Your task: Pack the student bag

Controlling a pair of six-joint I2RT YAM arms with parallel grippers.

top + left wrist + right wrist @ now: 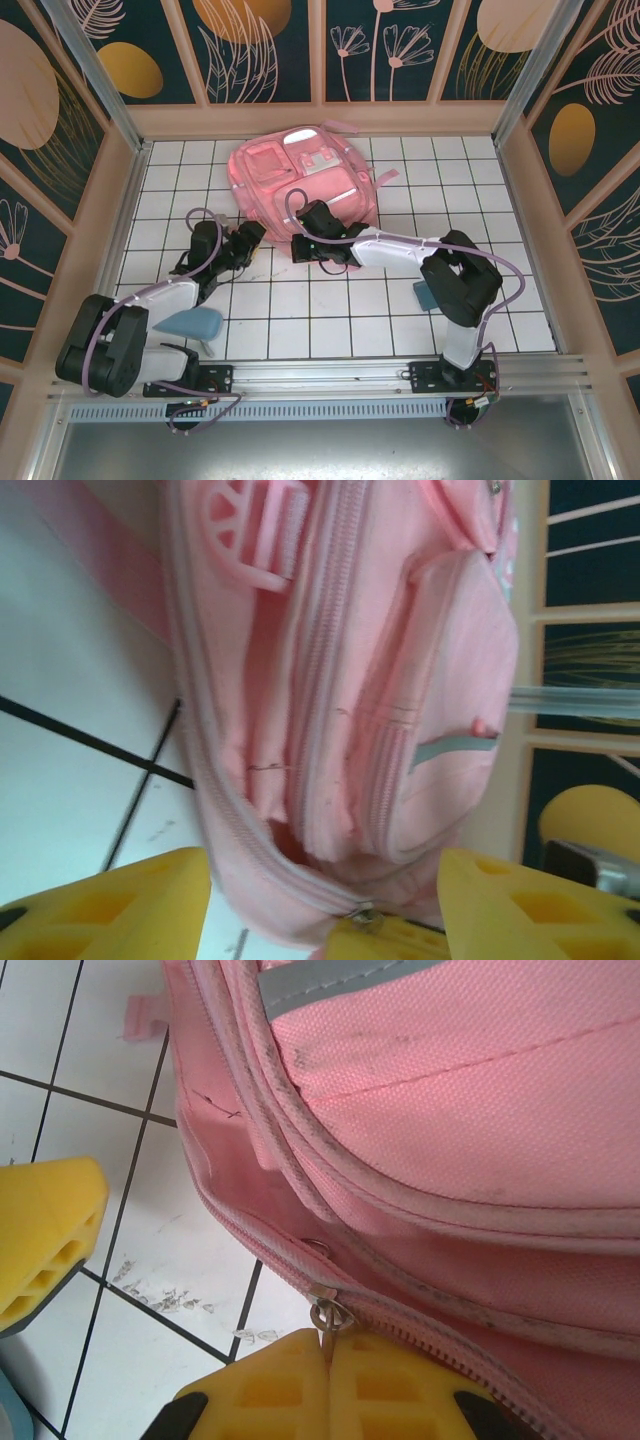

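The student bag (pixel 300 180), a big pink backpack with a grey reflective stripe, lies flat on the white tiled table at the back centre. My right gripper (pixel 328 1360) is shut on the metal zipper pull (pixel 330 1318) at the bag's near edge, where the main zip gapes a little. It is also in the top view, right gripper (pixel 305 245). My left gripper (pixel 325 910) is open, its yellow fingers (pixel 130 905) standing either side of the bag's (pixel 340 680) near corner. From above, the left gripper (pixel 248 240) sits just left of the right one.
A small blue case (pixel 190 322) lies near the left arm's base. Another teal item (pixel 425 295) lies beside the right arm. Patterned walls (pixel 320 50) enclose the table on three sides. The left gripper's yellow finger (pixel 40 1230) is close by in the right wrist view.
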